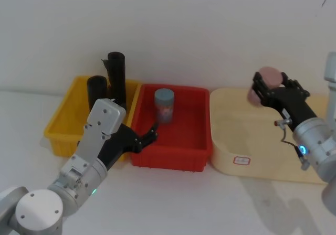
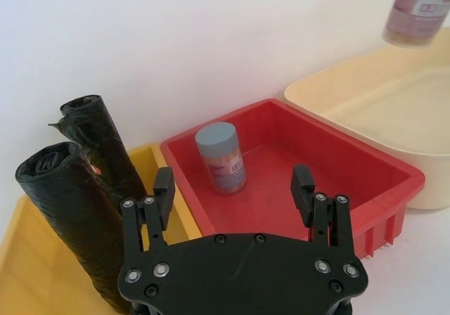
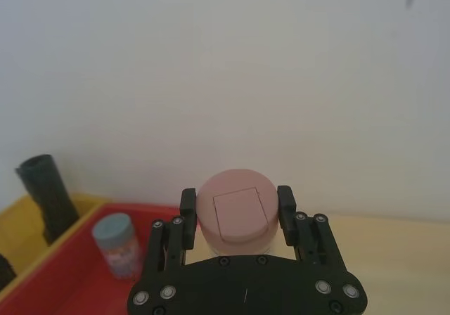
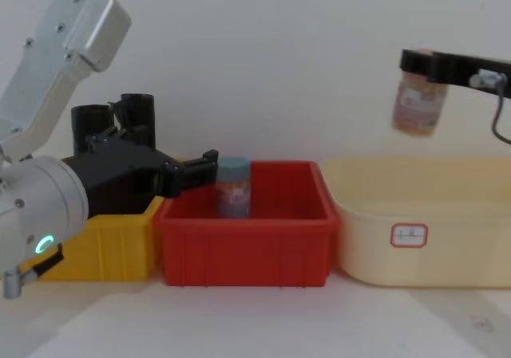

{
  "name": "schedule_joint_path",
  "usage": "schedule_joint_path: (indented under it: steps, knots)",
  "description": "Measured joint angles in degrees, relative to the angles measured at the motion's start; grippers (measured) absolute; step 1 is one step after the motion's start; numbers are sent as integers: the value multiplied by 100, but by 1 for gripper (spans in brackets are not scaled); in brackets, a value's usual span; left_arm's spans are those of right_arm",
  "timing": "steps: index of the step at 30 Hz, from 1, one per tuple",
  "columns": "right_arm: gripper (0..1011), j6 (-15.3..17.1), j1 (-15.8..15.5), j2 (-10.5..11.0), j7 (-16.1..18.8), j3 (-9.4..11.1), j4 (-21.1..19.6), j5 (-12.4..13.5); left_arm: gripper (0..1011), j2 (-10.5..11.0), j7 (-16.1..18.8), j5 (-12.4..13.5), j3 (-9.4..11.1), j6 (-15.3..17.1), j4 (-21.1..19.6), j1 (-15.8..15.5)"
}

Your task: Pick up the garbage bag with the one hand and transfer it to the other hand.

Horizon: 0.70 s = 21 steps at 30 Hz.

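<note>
Overhead, in the head view, the garbage bag stands upright in the yellow bin. A slimmer black roll is just behind it. The left gripper hangs over the near left corner of the red bin, its fingers spread wide and empty, and its arm covers the bag's lower part. A blue-lidded jar stands in the red bin beyond the tips. Well to the right, the right gripper clamps a pink-lidded jar above the cream bin. The bin's white label cannot be read.

In the left wrist view, the garbage bag rises just beside one finger, outside the left gripper. The slimmer black roll behind it shows a crinkled flap. The blue-lidded jar carries a reddish label that cannot be made out.

In the right wrist view, the right gripper presses both sides of the pink-lidded jar. To the left are the blue-lidded jar and a black roll; which roll this is cannot be told.

In the chest view, the left gripper reaches in front of the rolls and hides most of the garbage bag, whose top shows above the yellow bin. The cream bin bears a red-bordered white label with illegible characters. The pink-lidded jar hangs from the right gripper, and its orange label is unreadable.
</note>
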Motion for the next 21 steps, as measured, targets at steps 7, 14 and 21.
schedule_joint_path:
  steps: [7, 14, 21]
  knots:
    - [666, 369, -76, 45, -67, 145, -45, 87, 1001, 0, 0, 0, 0, 0, 0, 0]
    - [765, 742, -49, 87, 27, 211, 73, 212, 1001, 0, 0, 0, 0, 0, 0, 0]
    - [955, 953, -16, 105, 110, 243, 171, 283, 1002, -16, 65, 29, -45, 35, -52, 4]
